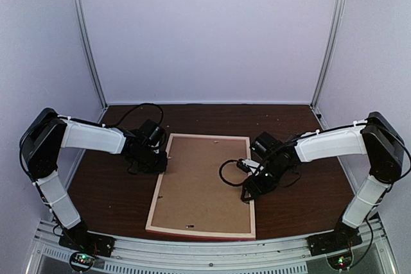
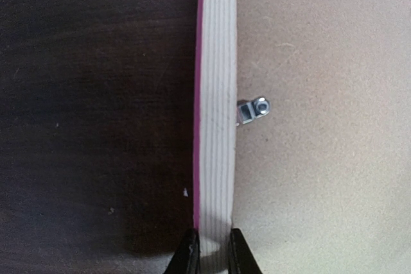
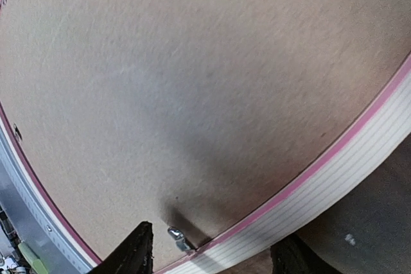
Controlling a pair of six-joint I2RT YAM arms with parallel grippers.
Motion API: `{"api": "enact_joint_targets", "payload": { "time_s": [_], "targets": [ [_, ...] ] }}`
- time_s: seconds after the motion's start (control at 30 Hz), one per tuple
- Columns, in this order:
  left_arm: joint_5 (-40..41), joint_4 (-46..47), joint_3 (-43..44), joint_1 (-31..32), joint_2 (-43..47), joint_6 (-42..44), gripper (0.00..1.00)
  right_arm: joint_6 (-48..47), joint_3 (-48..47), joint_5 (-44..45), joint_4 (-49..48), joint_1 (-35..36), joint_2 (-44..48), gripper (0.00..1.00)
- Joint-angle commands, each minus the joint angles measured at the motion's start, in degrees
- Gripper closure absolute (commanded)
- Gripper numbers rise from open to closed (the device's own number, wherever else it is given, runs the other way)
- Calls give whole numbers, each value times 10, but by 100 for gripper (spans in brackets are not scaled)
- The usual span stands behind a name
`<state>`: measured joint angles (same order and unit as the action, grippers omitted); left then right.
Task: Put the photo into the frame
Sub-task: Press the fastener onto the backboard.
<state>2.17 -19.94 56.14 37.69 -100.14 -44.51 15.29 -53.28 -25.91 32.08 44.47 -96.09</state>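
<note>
Frame (image 1: 199,230) lies face down on the table (image 1: 109,190), a gripper at each long side.
The left gripper (image 2: 213,256) pinches the frame's left side, one finger on each face of the pale wood, toward the far end of that side. A metal clip (image 2: 253,110) sits just inside the wood there. The right gripper (image 3: 212,255) is at the frame's right side, about halfway along. Its fingers are spread wide and hold nothing, with one over the board (image 1: 202,181) and one out past the frame's edge. A second clip (image 3: 180,238) lies between them. Both arms reach in from the sides with elbows high and wrists tipped down. The frame has pale wood sides with a thin pink line. The brown board fills its back.
</note>
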Motion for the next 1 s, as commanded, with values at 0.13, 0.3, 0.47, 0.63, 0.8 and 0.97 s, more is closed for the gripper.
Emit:
{"api": "enact_joint_targets", "payload": {
  "time_s": [0.13,0.3,0.47,0.63,0.8,0.97],
  "targets": [
    [-14,7,-23,-1,-17,-17,100,39,-14,86,-47,-53,-52,38],
    [-16,9,-25,-1,-10,-18,100,64,-67,125,-50,-81,-85,38],
    [-18,10,-28,-1,-3,-17,100,58,-131,143,-40,-99,-129,38],
    [-20,11,-30,0,-2,-16,100,40,-180,146,-22,-105,-166,40],
    [-18,12,-31,0,-1,-15,100,35,-198,150,-18,-113,-189,43],
    [-21,15,-33,0,-3,-15,100,39,-199,148,-32,-125,-199,50]
  ]
}}
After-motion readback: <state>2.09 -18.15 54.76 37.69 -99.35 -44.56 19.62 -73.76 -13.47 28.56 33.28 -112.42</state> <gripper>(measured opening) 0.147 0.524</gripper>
